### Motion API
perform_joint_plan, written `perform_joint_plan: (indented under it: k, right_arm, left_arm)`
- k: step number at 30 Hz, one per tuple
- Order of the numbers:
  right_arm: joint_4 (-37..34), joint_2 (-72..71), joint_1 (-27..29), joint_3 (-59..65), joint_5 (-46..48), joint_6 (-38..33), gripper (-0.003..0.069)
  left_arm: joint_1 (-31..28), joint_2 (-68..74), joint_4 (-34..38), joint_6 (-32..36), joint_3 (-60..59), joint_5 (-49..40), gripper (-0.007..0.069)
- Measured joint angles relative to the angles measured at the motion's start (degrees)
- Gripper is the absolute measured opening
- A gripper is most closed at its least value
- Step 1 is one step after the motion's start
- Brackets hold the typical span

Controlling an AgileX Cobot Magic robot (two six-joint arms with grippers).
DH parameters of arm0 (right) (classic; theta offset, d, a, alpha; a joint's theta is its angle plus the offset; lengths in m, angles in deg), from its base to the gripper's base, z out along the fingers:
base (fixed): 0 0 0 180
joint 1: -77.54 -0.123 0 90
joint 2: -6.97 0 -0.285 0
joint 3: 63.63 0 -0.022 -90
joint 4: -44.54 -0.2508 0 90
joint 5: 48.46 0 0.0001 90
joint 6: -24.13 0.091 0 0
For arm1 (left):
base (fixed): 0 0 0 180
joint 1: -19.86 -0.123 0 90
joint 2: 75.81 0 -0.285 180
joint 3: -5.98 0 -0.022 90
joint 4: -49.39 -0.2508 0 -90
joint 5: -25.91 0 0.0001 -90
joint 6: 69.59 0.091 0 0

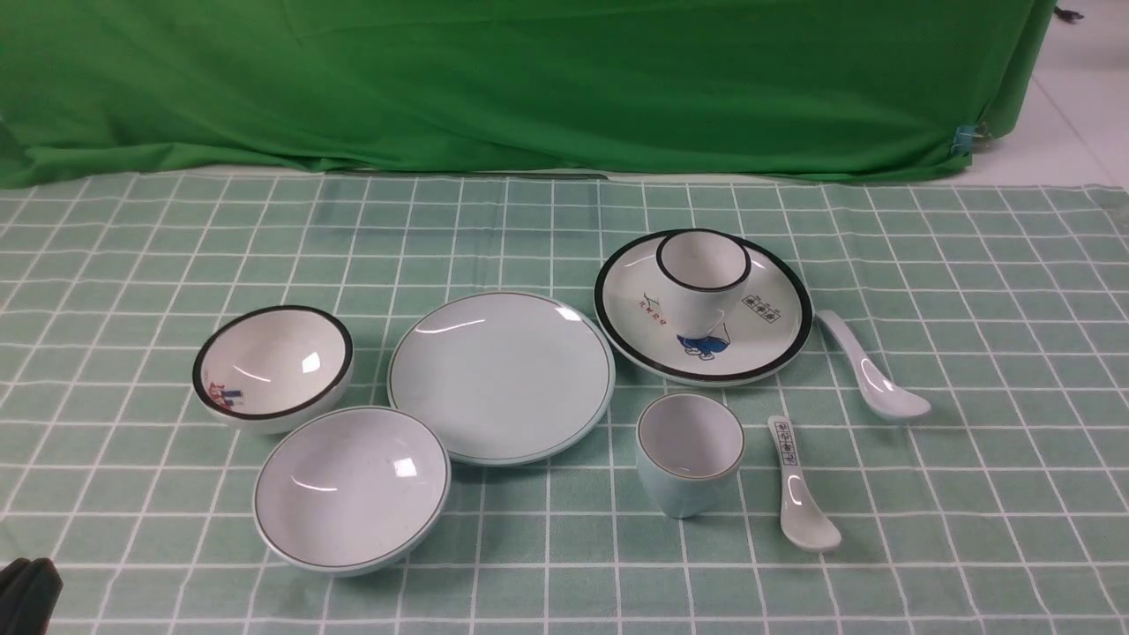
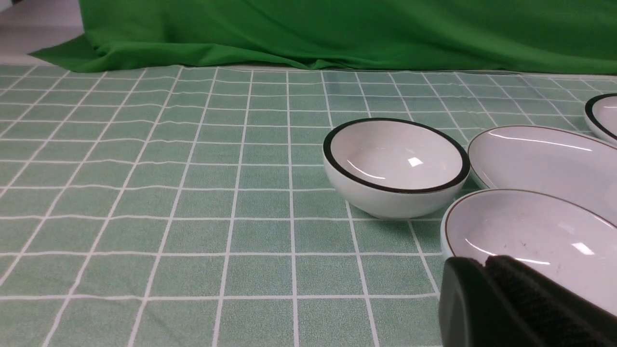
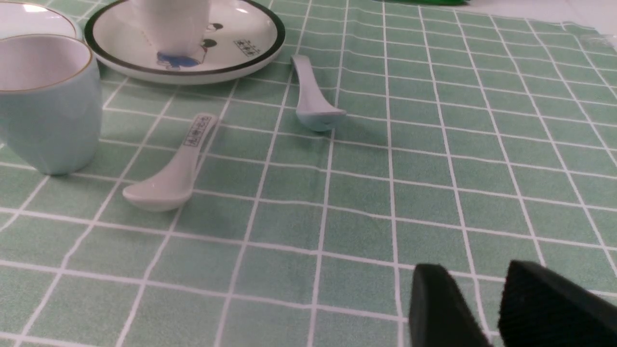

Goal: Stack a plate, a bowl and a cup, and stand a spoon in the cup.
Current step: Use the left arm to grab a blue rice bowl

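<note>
- Plate (image 1: 501,377) central; bowl (image 1: 351,487) just beside its near-left edge; cup (image 1: 689,451) near-right; spoon (image 1: 873,366) rightmost, open tablecloth (image 1: 1014,494) beyond.
- Plate, bowl, cup pale blue-green, dark-rimmed.
- Left gripper (image 2: 486,264) pressed together; right gripper (image 3: 482,277): partly open.

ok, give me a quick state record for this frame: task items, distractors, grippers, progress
plate: plate, centre, nothing on it
bowl: bowl, on the cloth, front-left of plate
cup: cup, upright on the cloth, front-right of plate
spoon: spoon, lying on the cloth, far right
distractors: black-rimmed bowl; black-rimmed plate carrying white cup; lettered spoon
left gripper: left gripper, near bowl, holds nothing, closed
right gripper: right gripper, slightly open, empty
progress: nothing stacked yet
</note>
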Motion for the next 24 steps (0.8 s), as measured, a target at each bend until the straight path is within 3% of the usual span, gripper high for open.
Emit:
perform_joint_plan:
  k: [8,11,14,17,21,23,24]
  right_arm:
    - [0.00,0.00,0.00,0.00,0.00,0.00,0.0242]
    - [0.00,0.00,0.00,0.00,0.00,0.00,0.0242]
    - [0.00,0.00,0.00,0.00,0.00,0.00,0.0242]
    - [0.00,0.00,0.00,0.00,0.00,0.00,0.0242]
    - [0.00,0.00,0.00,0.00,0.00,0.00,0.0242]
    - [0.00,0.00,0.00,0.00,0.00,0.00,0.0242]
    - [0.00,0.00,0.00,0.00,0.00,0.00,0.0242]
  left_arm:
    - [0.00,0.00,1.65,-0.40,0.00,0.96,0.0018]
    - [0.00,0.00,10.83,-3.42,0.00,3.84,0.0018]
    - [0.00,0.00,25.05,-7.73,0.00,8.59,0.0018]
    - [0.00,0.00,31.43,-8.92,0.00,14.17,0.0018]
    - [0.00,0.00,33.40,-12.43,0.21,17.71,0.0018]
    - [0.18,0.00,31.60,-12.64,1.58,15.63,0.0018]
    - [0.84,-0.07,27.20,-11.93,4.85,12.15,0.0018]
